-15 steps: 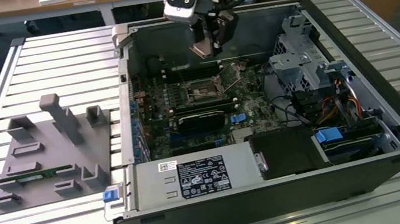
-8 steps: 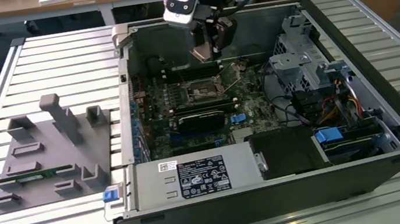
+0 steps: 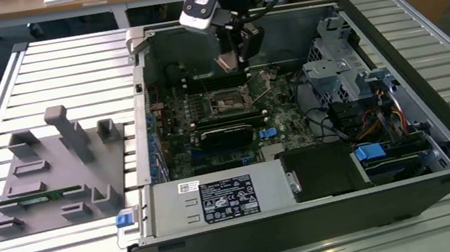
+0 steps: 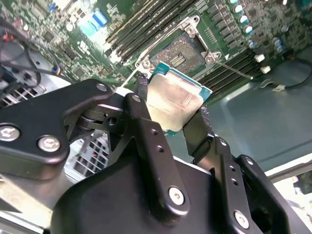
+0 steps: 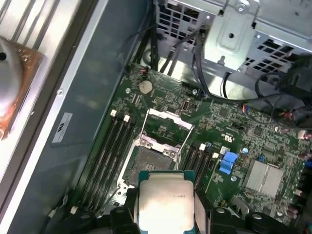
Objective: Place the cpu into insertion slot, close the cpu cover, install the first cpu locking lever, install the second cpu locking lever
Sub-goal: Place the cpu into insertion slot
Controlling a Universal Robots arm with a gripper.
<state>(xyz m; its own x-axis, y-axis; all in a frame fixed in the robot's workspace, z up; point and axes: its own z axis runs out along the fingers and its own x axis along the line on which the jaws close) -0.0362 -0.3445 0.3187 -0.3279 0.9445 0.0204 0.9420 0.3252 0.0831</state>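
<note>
Now | jaws clamped on cpu (image 4: 176,100) | near uncovered insertion slot (image 5: 152,163) | inside computer case (image 3: 310,226)

bright even daylight, faint sheen on the cpu (image 4: 178,103)

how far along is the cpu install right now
Nothing is seated yet. The claw grips the small silvery square chip in the air, apart from the dark-centred square socket. The thin silver frame cover stands raised, so seating, closing and locking all remain.
</note>
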